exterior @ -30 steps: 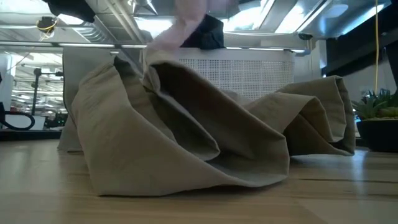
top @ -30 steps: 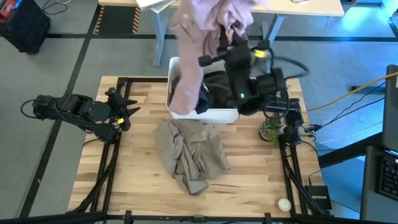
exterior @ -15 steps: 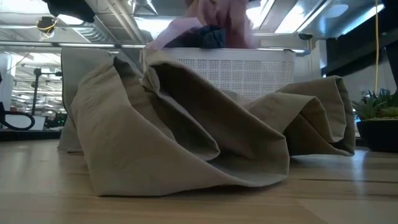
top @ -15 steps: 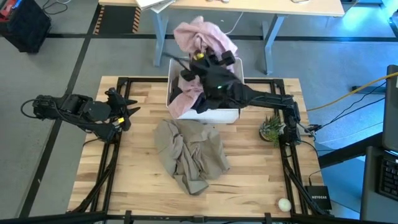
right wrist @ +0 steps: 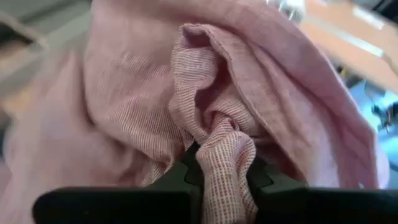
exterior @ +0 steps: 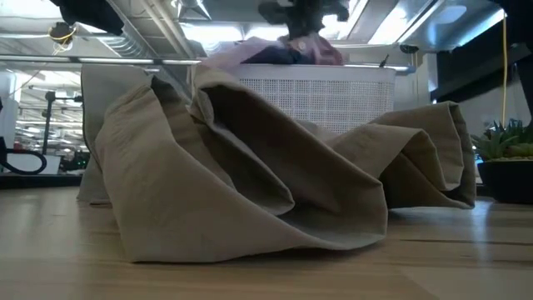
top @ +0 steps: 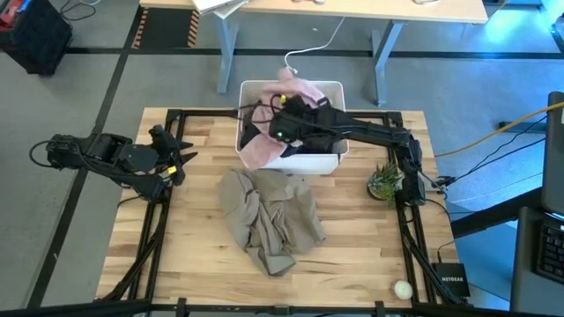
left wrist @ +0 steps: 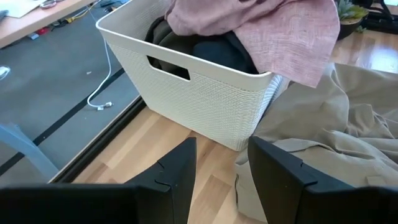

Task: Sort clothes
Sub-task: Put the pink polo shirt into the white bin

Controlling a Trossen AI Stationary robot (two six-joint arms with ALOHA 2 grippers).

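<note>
A white bin (top: 328, 164) stands at the table's far middle, with dark garments (left wrist: 217, 51) inside. A pale pink garment (top: 298, 89) is heaped on top of them; one part (top: 256, 150) drapes over the bin's near-left rim. My right gripper (top: 284, 113) is over the bin, shut on the pink cloth. A khaki garment (top: 269, 216) lies crumpled on the table in front of the bin and rises against its near wall (exterior: 333, 96). My left gripper (top: 176, 155) waits open at the table's left edge, fingers (left wrist: 180, 174) pointed at the bin. My right gripper pinches a bunched, twisted fold of the pink garment (right wrist: 221, 155) between its two fingers, several layers gathered together. It comes from above, slanting down into the bin from the right. The rest of the cloth lies slack on the bin's contents and rim.
A small potted plant (top: 385, 180) stands right of the bin. A pale ball (top: 403, 288) and a black box (top: 451, 283) sit near the table's near-right corner. Black frame rails (top: 150, 229) run along the table's sides. Bare wood lies left and right of the khaki garment.
My right gripper has come down toward the bin and tipped from pointing upward to slanting downward, still shut on the pink garment. The garment, which hung high above the bin, has sunk and now lies heaped in it, one part over the near-left rim.
</note>
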